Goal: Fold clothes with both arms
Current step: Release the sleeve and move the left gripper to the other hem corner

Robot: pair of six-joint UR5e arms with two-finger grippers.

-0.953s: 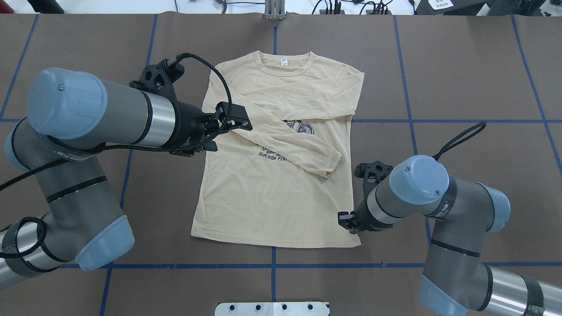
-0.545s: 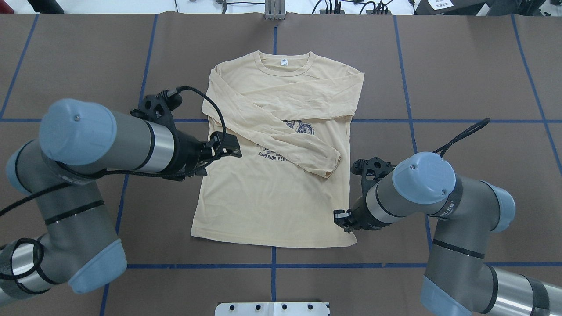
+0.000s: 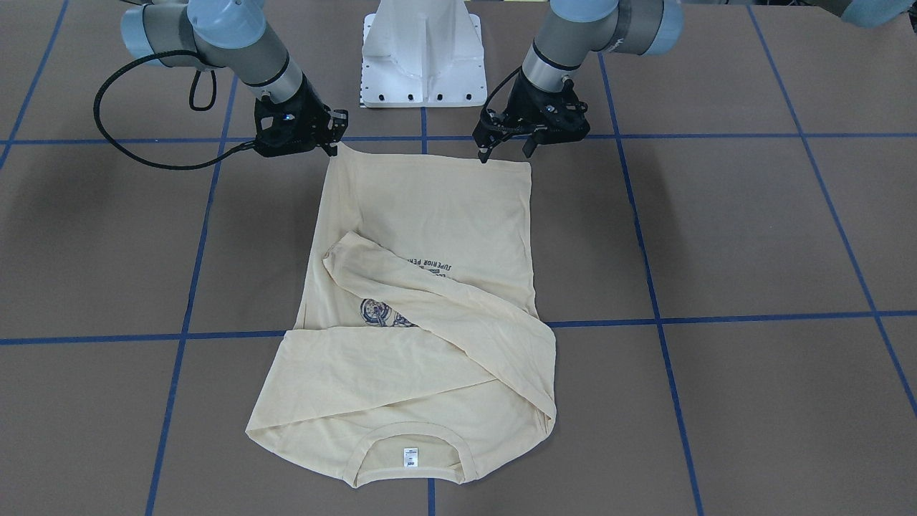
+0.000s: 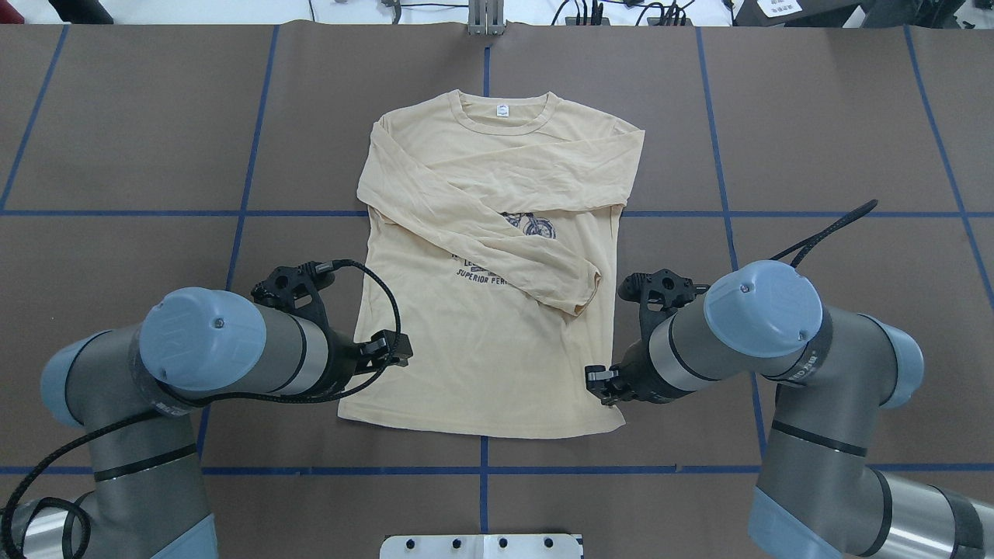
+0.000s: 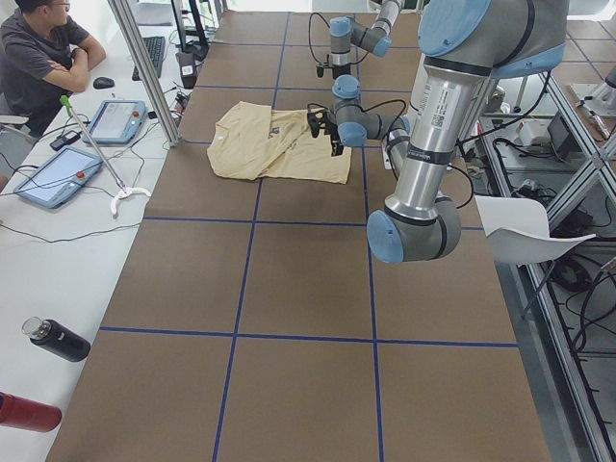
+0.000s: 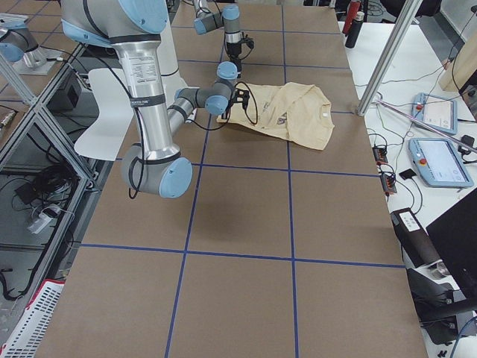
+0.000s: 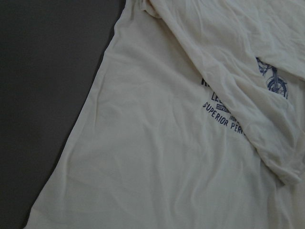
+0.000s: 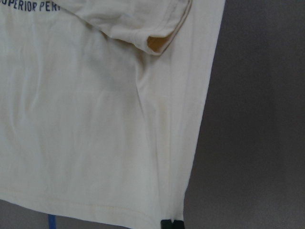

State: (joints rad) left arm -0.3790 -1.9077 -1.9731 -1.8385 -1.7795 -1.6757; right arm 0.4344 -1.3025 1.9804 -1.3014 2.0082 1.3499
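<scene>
The cream-yellow shirt (image 4: 474,349) lies flat on the brown table, print up, both sleeves folded across the chest, collar away from the robot. It also shows in the front view (image 3: 430,215) and in both wrist views (image 7: 157,157) (image 8: 95,133). My left gripper (image 4: 394,353) (image 3: 505,152) is open and empty, just over the shirt's lower left edge near the hem. My right gripper (image 4: 599,384) (image 3: 333,140) is shut on the hem's right corner, which peaks up to it. Two black fingertips show at that corner.
The white pedestal base (image 3: 423,50) stands just behind the hem. Blue tape lines cross the brown table (image 4: 815,116). An operator (image 5: 43,48) sits at a side bench with tablets (image 5: 53,178) and bottles (image 5: 58,339) beyond the table's far edge.
My left arm has swung back toward the robot, from the folded sleeve down the shirt's left edge to near the hem. My right gripper has shifted slightly left, drawing the hem corner in.
</scene>
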